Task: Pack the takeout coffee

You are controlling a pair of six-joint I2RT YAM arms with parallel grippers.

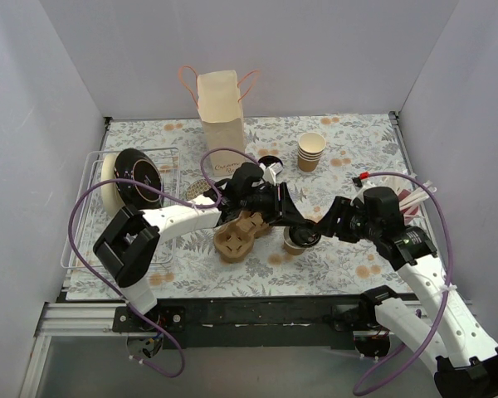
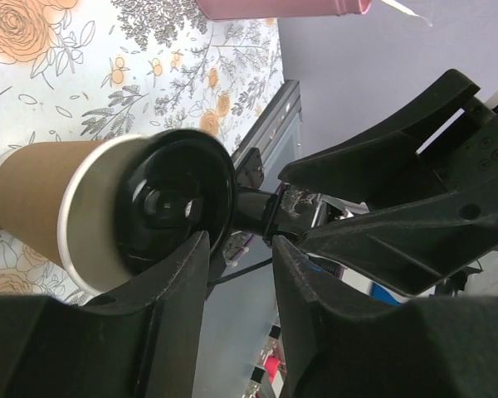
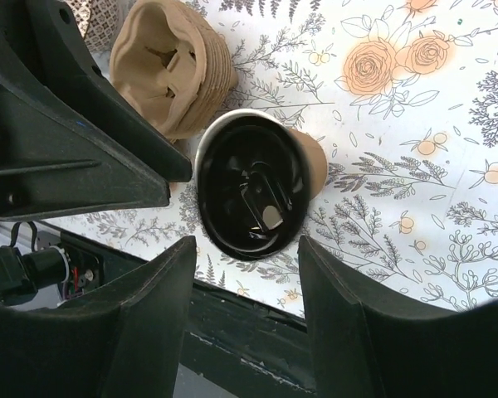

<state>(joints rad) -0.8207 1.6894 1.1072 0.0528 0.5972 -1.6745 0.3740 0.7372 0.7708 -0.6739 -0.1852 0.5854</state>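
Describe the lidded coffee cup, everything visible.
The takeout coffee is a small tan paper cup with a white rim band and a glossy black plastic lid that has a recessed centre. It stands upright on the floral table cover, close beside the brown pulp carrier. The open right gripper hangs above it, one finger to either side; the left gripper hovers by the lid. No contact is visible.

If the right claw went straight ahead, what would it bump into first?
Probably the black lid of the takeout coffee, straight ahead between the right gripper's open fingers; depth is unclear.
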